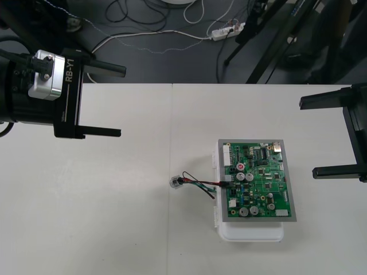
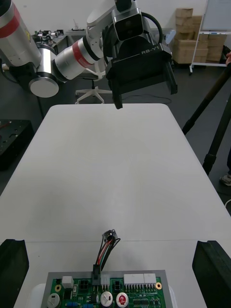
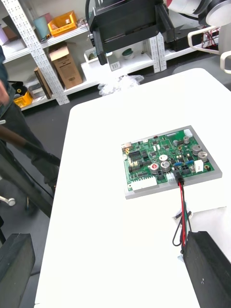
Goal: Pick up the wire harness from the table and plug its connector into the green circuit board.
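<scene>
Front view: green circuit board point(image 1: 261, 183) on white plastic base point(image 1: 252, 234). Thin red-black-green wire harness point(image 1: 198, 184) at board's left edge; small black plug point(image 1: 227, 182) apparently in board header, round metal socket point(image 1: 174, 183) on plain light table point(image 1: 114, 217). Left gripper point(image 1: 106, 101) and right gripper point(image 1: 331, 136) at own sides — fingers wide apart, empty.
Right wrist view: plug upright in header, wires arching away.
Left wrist view: wires trail toward one left finger.
Judgement: insertion looks done; check seating, keep fingers off wires. No containers — header alone holds plug.
</scene>
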### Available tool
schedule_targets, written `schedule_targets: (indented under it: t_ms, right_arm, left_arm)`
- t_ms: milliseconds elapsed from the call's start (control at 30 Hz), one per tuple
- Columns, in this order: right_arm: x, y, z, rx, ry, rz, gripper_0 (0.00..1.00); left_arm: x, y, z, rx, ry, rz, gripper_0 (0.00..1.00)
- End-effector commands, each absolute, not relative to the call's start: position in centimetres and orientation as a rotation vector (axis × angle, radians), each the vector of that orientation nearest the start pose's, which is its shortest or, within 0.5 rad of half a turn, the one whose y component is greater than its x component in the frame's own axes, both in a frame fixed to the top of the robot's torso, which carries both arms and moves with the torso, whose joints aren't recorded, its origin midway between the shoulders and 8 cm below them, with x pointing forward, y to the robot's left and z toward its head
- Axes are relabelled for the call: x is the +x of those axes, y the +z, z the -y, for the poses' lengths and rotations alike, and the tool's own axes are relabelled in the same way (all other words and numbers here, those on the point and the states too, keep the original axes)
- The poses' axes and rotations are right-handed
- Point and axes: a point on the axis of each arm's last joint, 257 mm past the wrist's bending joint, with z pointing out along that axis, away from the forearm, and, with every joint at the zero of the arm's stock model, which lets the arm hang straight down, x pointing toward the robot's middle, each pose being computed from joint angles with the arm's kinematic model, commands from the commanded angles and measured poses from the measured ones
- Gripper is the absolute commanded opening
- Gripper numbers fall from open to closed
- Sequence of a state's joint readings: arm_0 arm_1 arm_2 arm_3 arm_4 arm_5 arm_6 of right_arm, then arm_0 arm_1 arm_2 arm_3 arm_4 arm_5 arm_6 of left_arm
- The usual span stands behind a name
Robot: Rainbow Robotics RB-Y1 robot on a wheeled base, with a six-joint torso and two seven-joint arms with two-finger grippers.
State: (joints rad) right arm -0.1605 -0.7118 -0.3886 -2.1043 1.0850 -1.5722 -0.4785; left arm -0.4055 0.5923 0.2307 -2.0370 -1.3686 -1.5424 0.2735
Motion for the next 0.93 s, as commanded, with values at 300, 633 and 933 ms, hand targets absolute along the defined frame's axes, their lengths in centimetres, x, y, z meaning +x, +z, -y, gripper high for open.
schedule_targets:
  t_ms: [300, 633, 933]
  right_arm:
    - [29.15, -0.99, 15.65, -1.530, 0.733, -1.191, 1.00]
    - [29.15, -0.99, 15.65, -1.530, 0.733, -1.191, 1.00]
    - [29.15, -0.99, 15.65, -1.530, 0.733, -1.191, 1.00]
  left_arm:
    - [35.01, 0.16, -9.71, 1.669, -0.462, -0.924, 0.91]
    - [35.01, 0.16, -9.71, 1.669, -0.462, -0.924, 0.91]
    - [35.01, 0.16, -9.71, 1.669, -0.462, -0.924, 0.91]
